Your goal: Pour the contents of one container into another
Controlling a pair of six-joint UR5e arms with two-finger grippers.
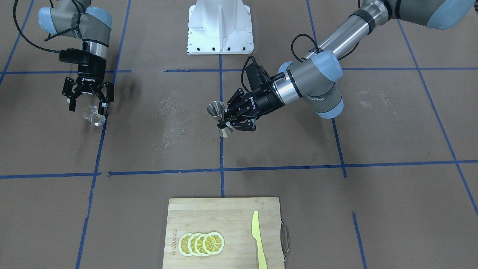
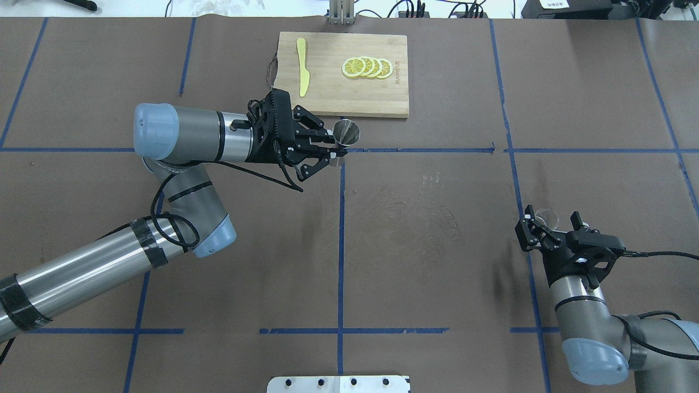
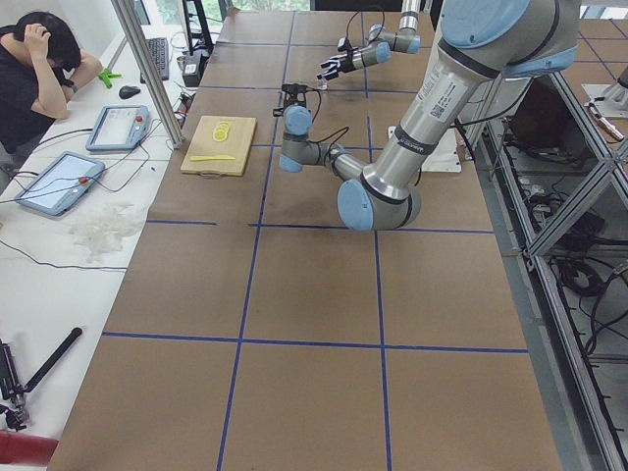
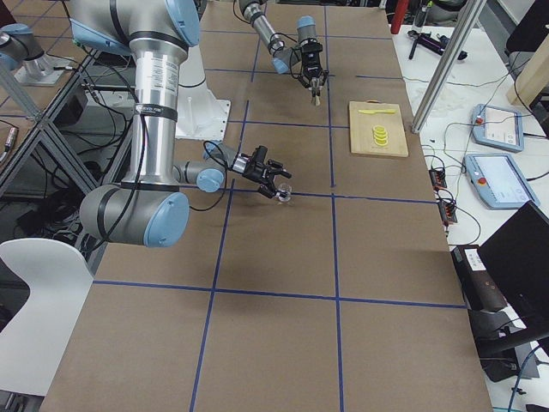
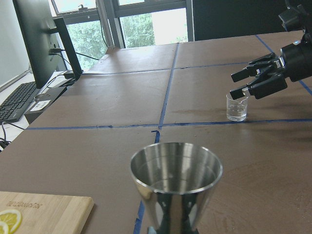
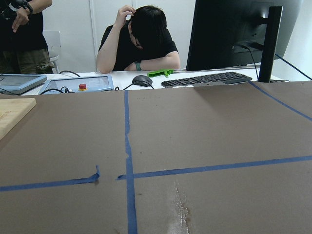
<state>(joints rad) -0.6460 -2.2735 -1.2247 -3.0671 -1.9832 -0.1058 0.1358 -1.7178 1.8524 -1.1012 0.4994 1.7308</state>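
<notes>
The small clear cup (image 1: pixel 95 116) stands upright on the brown table, also seen in the left wrist view (image 5: pixel 237 107). My right gripper (image 1: pixel 87 108) hangs open just over its rim, fingers spread on either side and holding nothing. From overhead the cup (image 2: pixel 546 217) shows between those fingers. The silvery hourglass jigger (image 1: pixel 220 116) is upright near the table's middle, with my left gripper (image 1: pixel 227 121) shut on its narrow waist from the side. Its open top cone fills the bottom of the left wrist view (image 5: pixel 176 180). Its base is clear of the table.
A wooden cutting board (image 1: pixel 224 211) lies at the operators' edge, carrying lemon slices (image 1: pixel 201 243) and a yellow knife (image 1: pixel 258 239). The white robot base (image 1: pixel 220 26) sits at the opposite edge. Blue tape lines grid the table. A seated person (image 6: pixel 139 41) is beyond the table end.
</notes>
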